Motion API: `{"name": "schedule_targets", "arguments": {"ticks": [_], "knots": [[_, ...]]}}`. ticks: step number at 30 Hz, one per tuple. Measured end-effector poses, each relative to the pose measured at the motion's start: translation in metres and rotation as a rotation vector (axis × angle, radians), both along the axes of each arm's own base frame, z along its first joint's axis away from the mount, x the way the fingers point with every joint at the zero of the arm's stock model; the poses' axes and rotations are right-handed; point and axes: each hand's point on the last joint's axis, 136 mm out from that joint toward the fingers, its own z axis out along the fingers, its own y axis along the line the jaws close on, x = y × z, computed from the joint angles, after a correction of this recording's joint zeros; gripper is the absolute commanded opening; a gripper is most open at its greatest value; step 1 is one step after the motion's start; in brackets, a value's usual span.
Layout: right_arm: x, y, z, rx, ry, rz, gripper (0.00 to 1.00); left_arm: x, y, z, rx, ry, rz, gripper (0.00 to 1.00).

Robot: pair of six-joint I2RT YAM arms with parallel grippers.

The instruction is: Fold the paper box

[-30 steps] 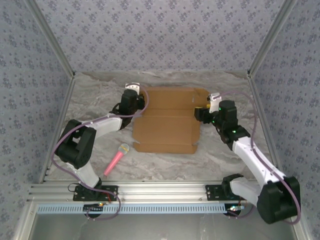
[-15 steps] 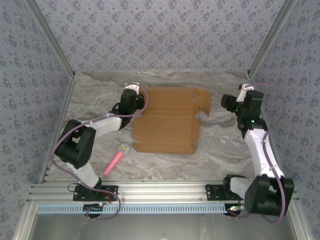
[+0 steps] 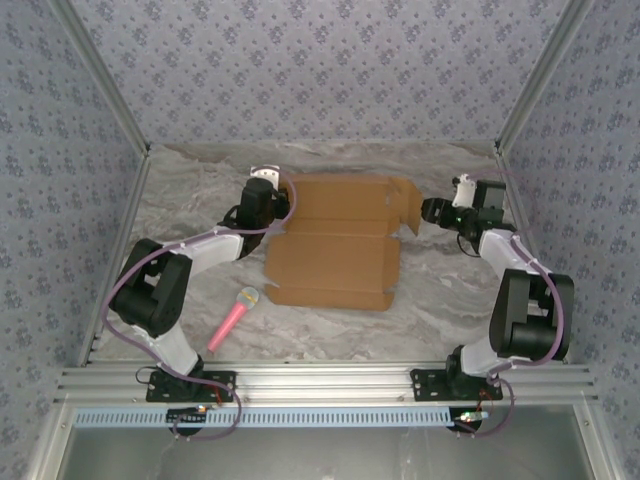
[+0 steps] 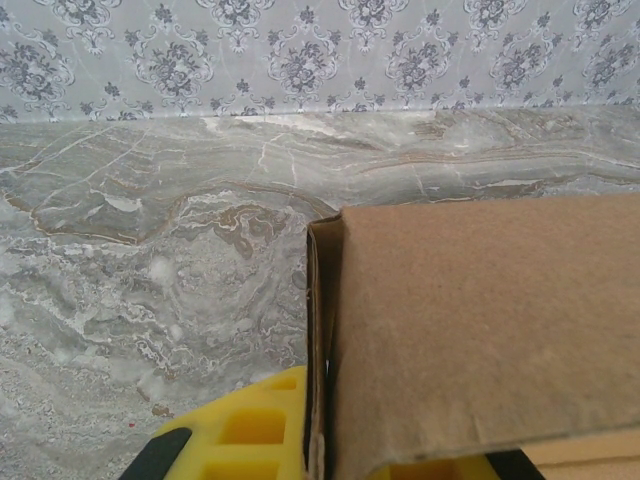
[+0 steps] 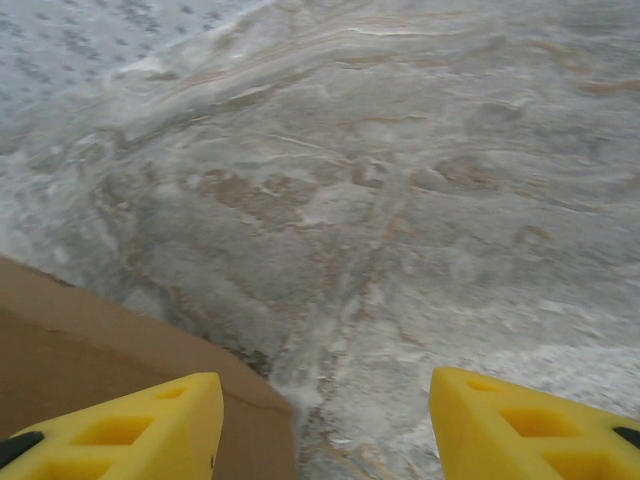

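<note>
One paper box (image 3: 335, 245), brown, lay mostly flat and unfolded mid-counter (image 3: 190, 200). Its far-right flap (image 3: 405, 205) stood raised.

Two arms. The left arm (image 3: 205, 245) reached the box's far-left corner. Left jaws were pinched shut on an upright cardboard wall there. In the left wrist view one yellow finger (image 4: 245, 435) showed on the outer side, the other largely hidden behind the cardboard.

The right arm (image 3: 505, 260) stood just right of the box's raised flap. Right jaws were parted wide with nothing held. In the right wrist view bare counter showed between the yellow fingers (image 5: 140, 425).

One pink stick with a yellowish tip (image 3: 230, 322) lay near the box's near-left corner, apart from it.

Hard to make out: the right wrist view was blurred and the box was cut to a corner at lower left. The left wrist view cropped the box at right and bottom. Contact between the right jaws and the flap could not be told.
</note>
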Motion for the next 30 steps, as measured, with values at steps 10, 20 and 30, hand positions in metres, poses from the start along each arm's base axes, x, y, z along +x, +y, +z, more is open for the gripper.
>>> {"name": "schedule_targets", "arguments": {"ticks": [10,20,30], "knots": [[-0.005,0.044,0.012,0.009,-0.075,0.189,0.57,0.000,-0.001,0.000,-0.002,0.000,-0.003,0.00],[-0.009,0.059,0.012,-0.022,-0.103,0.265,0.58,0.001,0.002,0.000,-0.001,0.001,0.003,0.00],[-0.015,0.046,-0.002,-0.081,0.030,0.196,0.57,0.000,0.002,-0.002,0.007,0.010,0.000,0.00]]}}
